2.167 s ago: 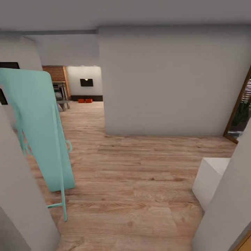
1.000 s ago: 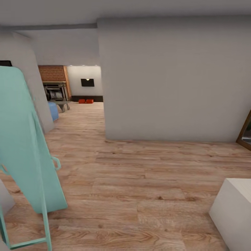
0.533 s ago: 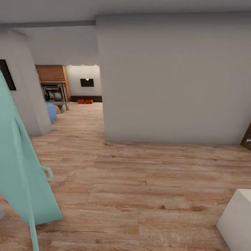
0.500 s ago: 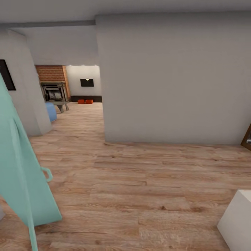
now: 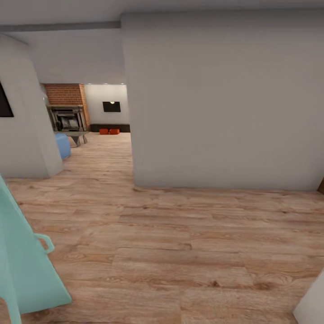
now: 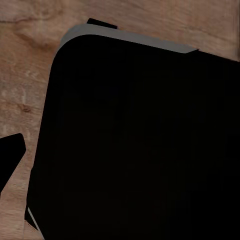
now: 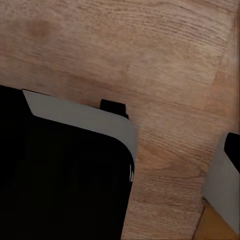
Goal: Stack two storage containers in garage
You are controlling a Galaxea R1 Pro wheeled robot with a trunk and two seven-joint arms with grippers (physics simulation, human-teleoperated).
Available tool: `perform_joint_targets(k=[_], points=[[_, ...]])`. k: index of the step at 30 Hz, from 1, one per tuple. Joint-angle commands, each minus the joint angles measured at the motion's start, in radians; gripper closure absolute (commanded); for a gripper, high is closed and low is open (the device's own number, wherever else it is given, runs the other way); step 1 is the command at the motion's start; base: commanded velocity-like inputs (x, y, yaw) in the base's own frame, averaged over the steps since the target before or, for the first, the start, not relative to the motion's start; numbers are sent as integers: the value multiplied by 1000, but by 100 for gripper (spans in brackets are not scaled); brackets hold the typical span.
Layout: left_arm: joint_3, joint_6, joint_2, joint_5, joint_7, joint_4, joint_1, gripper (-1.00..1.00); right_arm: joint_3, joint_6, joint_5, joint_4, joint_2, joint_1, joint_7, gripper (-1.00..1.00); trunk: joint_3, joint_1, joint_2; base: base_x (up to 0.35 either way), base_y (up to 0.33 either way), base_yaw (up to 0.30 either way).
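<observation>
The two storage containers (image 5: 104, 131) (image 5: 114, 131) show as small orange-red bins side by side on the light wood plank floor, far down the passage in the living room. They sit in front of a low dark-brown bench (image 5: 110, 127), below a black wall screen (image 5: 111, 106). A red-brick fireplace (image 5: 66, 104) stands to their left. Both wrist views look down on my own black body (image 6: 140, 145) (image 7: 60, 180) over wood planks (image 7: 150, 60).
A big white wall block (image 5: 225, 103) bounds the passage on the right and a white pillar (image 5: 22, 130) on the left. A teal folded board (image 5: 22, 270) leans at lower left. A white box corner (image 5: 312, 301) is at lower right. A blue seat (image 5: 63, 145) stands beside a grey table (image 5: 74, 134).
The whole head view has shifted as the camera moved forward: the teal board slid down and left, the white box slid off to the lower right. The containers stayed put.
</observation>
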Motion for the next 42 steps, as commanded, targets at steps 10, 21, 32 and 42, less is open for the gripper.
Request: perform_joint_targets(k=[10, 21, 32, 42], points=[[0, -2, 0, 5, 0, -1, 0, -100, 9, -6, -5, 3, 0, -1, -2, -100, -1, 1, 0, 324, 0, 0], [0, -2, 0, 6, 0, -1, 0, -100, 9, -6, -5, 3, 0, -1, -2, -100, -1, 1, 0, 324, 0, 0], [0, -2, 0, 6, 0, -1, 0, -100, 9, -5, -5, 3, 0, -1, -1, -100, -1, 1, 0, 324, 0, 0], [0, -2, 0, 6, 0, -1, 0, -100, 9, -4, -4, 3, 0, -1, -1, -100, -1, 1, 0, 324, 0, 0]])
